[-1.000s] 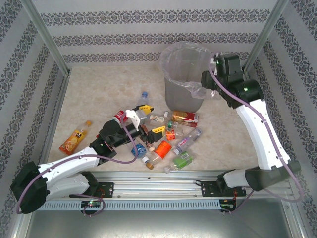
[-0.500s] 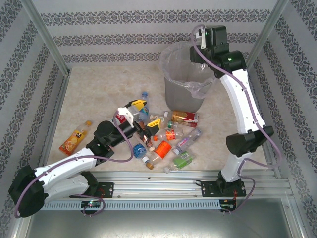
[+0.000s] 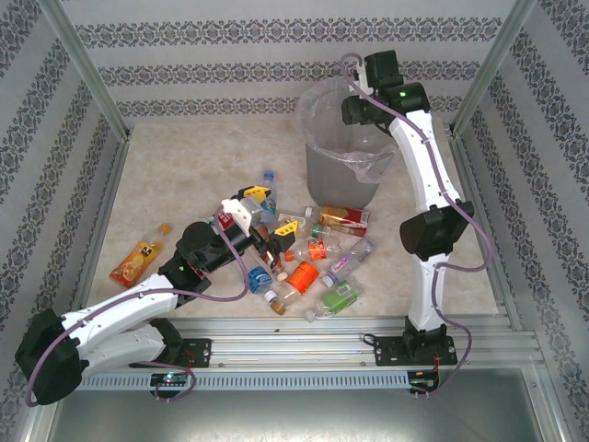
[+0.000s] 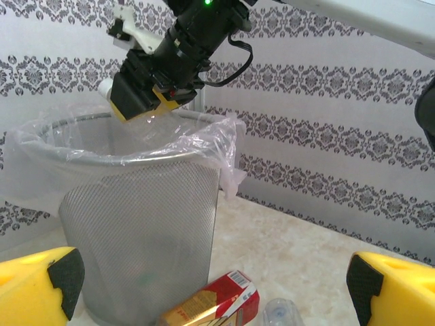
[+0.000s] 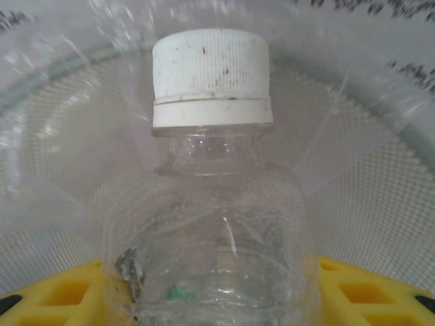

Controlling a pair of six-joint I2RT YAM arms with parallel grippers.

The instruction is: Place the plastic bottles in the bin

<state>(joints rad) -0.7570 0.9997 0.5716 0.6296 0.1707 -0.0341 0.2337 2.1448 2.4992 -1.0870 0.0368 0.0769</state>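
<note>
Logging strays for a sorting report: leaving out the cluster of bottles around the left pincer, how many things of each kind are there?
Bins: 1, the grey bin.
Bottles: 2, the clear white-capped bottle held by the right pincer above the bin, and the orange-labelled bottle lying alone at far left.
Total: 3.

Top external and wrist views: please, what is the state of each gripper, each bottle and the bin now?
bin, upright, lined with a bag
clear bottle, capped, held over the bin
right gripper, shut on the clear bottle
left gripper, open, holding nothing
other bottles, lying on the table
</note>
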